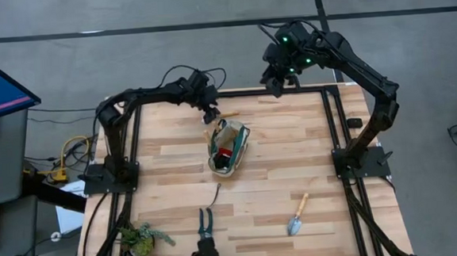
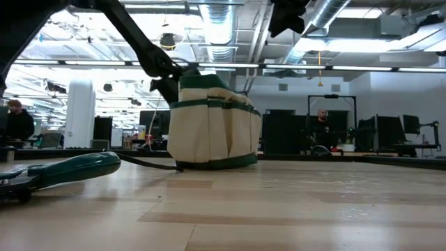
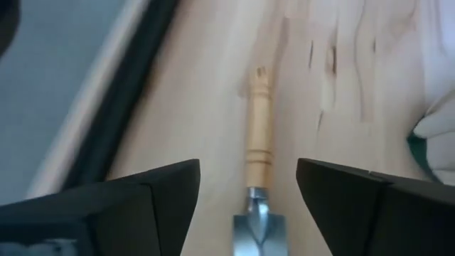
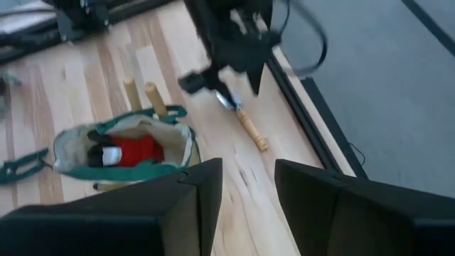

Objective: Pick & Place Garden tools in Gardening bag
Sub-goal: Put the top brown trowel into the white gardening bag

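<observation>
So we've got the left gripper (image 1: 210, 113) down at the far edge of the light wooden table (image 1: 293, 152), fingers spread wide on either side of a wooden-handled trowel with a silver metal blade (image 3: 259, 156). It's lying flat on the boards, nothing pinching it. Just beside it sits the small round cream fabric bag with dark green trim (image 1: 228, 149), with a red piece (image 4: 138, 150) and two wooden handles (image 4: 144, 94) poking out of it.

On the near side of the table we can see a second wooden-handled trowel (image 1: 297, 214), green-handled pruning shears (image 1: 206, 222) and a thin dark strap running out from the bag.

The right gripper (image 1: 277, 81) hangs above the far edge, fingers apart, holding nothing.
</observation>
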Tool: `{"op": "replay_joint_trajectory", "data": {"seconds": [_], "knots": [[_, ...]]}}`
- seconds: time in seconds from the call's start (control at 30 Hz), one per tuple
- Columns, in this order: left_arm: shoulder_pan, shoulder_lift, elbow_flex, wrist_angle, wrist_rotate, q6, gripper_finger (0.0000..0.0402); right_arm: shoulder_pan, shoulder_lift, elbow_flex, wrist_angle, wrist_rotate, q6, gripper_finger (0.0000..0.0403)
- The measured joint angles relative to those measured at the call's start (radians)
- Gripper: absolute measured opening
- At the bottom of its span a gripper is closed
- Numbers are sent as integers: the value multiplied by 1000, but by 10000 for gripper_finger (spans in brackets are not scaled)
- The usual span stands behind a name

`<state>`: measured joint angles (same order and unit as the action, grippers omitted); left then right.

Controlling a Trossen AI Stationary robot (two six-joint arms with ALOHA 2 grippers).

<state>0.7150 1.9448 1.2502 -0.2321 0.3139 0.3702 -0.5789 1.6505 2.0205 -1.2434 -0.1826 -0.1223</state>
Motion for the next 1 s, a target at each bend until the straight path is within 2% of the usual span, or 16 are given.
{"op": "replay_joint_trajectory", "data": {"seconds": [0.2,0.3,0.43,0.57,0.67,0.83,1.0], "knots": [[-17,87,50,-20,9,0,223,0,0,0,14,-1,28,123],[-26,117,81,-21,-29,14,224,0,0,0,13,-2,37,123],[-31,167,118,-94,-22,62,217,3,0,0,7,-2,37,123],[-36,166,135,-152,-42,104,202,3,0,0,2,-3,37,123],[-55,167,149,-173,-73,146,166,2,0,0,3,-3,37,123],[-70,166,150,-199,-51,168,37,2,0,0,2,-3,37,123],[-77,165,150,-200,-67,142,33,9,0,0,2,-3,35,123]]}}
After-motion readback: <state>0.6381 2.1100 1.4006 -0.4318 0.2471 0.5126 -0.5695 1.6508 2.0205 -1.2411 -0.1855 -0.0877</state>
